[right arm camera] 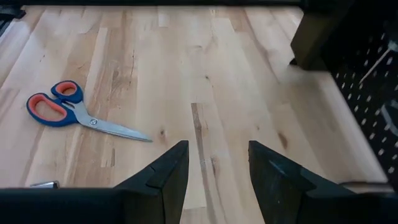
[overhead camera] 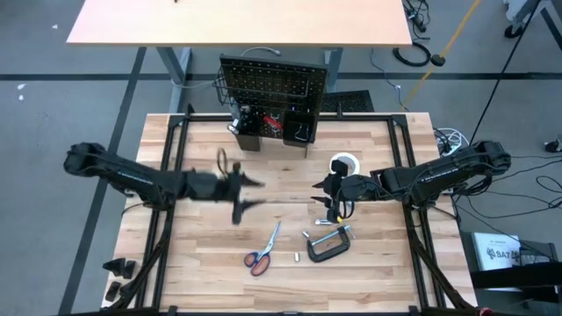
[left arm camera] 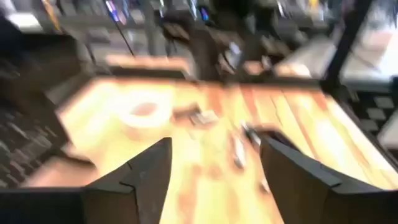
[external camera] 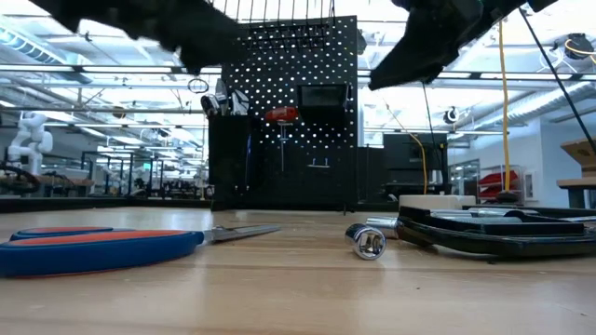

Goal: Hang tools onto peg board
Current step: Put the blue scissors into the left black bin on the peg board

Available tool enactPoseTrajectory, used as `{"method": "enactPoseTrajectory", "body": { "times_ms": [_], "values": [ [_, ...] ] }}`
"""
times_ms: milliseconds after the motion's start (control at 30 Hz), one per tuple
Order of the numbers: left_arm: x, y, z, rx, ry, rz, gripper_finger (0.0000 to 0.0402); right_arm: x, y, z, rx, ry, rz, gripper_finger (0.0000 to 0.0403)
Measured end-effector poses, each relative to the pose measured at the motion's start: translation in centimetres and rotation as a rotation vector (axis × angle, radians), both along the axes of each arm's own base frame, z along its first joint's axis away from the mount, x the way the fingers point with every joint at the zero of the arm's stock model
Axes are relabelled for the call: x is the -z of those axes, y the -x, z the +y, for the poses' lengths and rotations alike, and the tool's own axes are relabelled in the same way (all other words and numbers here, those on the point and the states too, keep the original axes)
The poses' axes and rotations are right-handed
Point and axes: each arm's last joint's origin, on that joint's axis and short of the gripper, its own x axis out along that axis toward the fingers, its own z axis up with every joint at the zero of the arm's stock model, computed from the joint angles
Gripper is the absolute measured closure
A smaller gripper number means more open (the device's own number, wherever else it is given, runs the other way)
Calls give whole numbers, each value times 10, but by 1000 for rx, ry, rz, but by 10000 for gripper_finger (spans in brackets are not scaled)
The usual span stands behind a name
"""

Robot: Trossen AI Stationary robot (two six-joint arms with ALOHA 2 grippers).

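Perforated black metal peg board [overhead camera: 272,86] stands upright at the table's far edge. Orange-handled steel scissors [overhead camera: 262,251] and a black C-clamp [overhead camera: 329,245] lie flat on pale wood planks [overhead camera: 202,272]. Left gripper [overhead camera: 250,193] and right gripper [overhead camera: 320,195] hover with jaws apart, empty. The low view shows a ribbed silver socket [external camera: 366,241].

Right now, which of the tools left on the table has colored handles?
The scissors: orange and blue handles. The clamp beside them is black.

Light: bright, even, from overhead.
Blur: left wrist view smeared throughout; left arm [overhead camera: 158,183] streaked.
Shadows: soft.
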Motion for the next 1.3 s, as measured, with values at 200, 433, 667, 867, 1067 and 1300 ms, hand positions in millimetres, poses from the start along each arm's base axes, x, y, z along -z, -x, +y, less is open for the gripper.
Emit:
{"method": "enactPoseTrajectory", "body": {
  "times_ms": [200, 433, 667, 867, 1067, 1300],
  "values": [
    [41, -15, -33, -61, -79, 137, 159, 23, -5, 2, 20, -68, 135, 248],
    [79, -37, -42, -14, -139, 167, 159, 56, 6, 9, 57, -279, 451, 248],
    [85, -41, -42, -6, -147, 153, 159, 58, 8, 8, 85, -287, 473, 248],
    [85, -43, -33, -93, -219, 161, 159, 57, 6, 9, 94, -309, 447, 248],
    [86, -44, -23, -145, -218, 169, 159, 55, 4, 7, 124, -261, 402, 248],
    [88, -44, -21, -117, -236, 194, 159, 55, 4, 11, 119, -264, 402, 248]
  ]
}}
